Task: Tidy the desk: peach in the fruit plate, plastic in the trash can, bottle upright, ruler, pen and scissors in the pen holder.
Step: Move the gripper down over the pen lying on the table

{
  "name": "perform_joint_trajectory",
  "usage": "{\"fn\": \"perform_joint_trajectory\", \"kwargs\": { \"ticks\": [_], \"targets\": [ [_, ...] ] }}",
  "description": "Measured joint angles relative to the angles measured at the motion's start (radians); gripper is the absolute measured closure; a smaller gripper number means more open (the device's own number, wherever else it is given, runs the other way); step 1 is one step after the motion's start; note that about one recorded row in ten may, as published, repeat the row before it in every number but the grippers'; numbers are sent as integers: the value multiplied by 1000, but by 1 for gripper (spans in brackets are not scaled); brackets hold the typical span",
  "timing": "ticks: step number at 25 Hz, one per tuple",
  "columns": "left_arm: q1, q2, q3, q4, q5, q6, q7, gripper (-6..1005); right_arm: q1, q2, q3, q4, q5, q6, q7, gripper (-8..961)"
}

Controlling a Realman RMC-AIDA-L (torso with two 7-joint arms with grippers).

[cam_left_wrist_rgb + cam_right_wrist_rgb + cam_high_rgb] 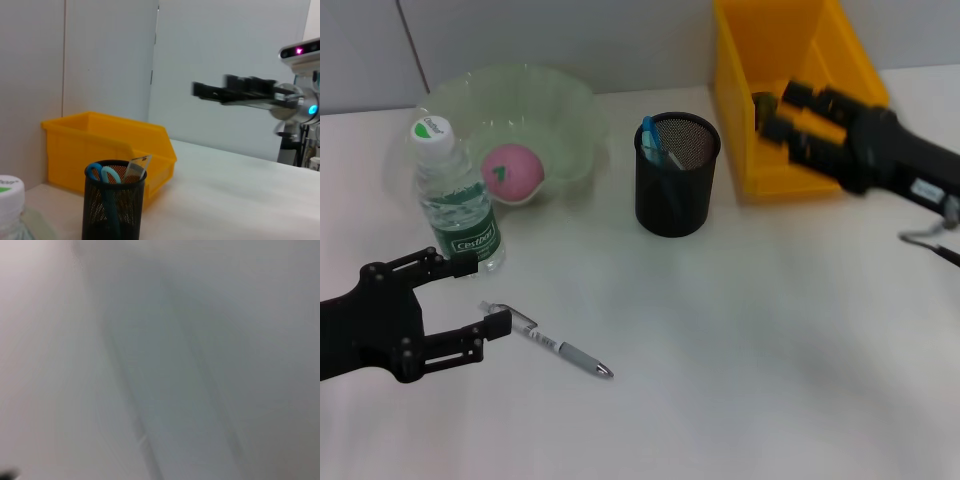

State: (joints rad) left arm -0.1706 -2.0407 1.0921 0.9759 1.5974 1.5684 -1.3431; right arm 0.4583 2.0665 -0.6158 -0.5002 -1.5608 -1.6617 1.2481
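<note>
Yellow bin partly hidden behind blurred right gripper; contents unclear.

I see a black wire-mesh metal pen holder, a glossy yellow plastic trash can, a translucent pale-green plastic fruit plate, a clear plastic bottle, and a smooth matt white counter. My left gripper's fingers look matt black.

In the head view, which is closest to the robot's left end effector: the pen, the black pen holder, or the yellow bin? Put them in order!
Counting from the left end effector, at the table's near left:
1. Pen: lying on the table, its clip end right at the fingertips.
2. Pen holder: mid-table, farther back.
3. Yellow bin: far back on the right, by the right end effector.
</note>
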Motion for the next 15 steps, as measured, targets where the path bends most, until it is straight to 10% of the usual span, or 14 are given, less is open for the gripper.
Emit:
{"fn": "perform_joint_trajectory", "kwargs": {
  "ticks": [5,15],
  "targets": [
    [-16,12,0,3,9,8,-22,199,-39,-32,-90,-179,-203,-104,141,210],
    [-57,22,0,11,68,16,-97,200,-28,-30,-97,-258,-428,-116,161,211]
  ]
}}
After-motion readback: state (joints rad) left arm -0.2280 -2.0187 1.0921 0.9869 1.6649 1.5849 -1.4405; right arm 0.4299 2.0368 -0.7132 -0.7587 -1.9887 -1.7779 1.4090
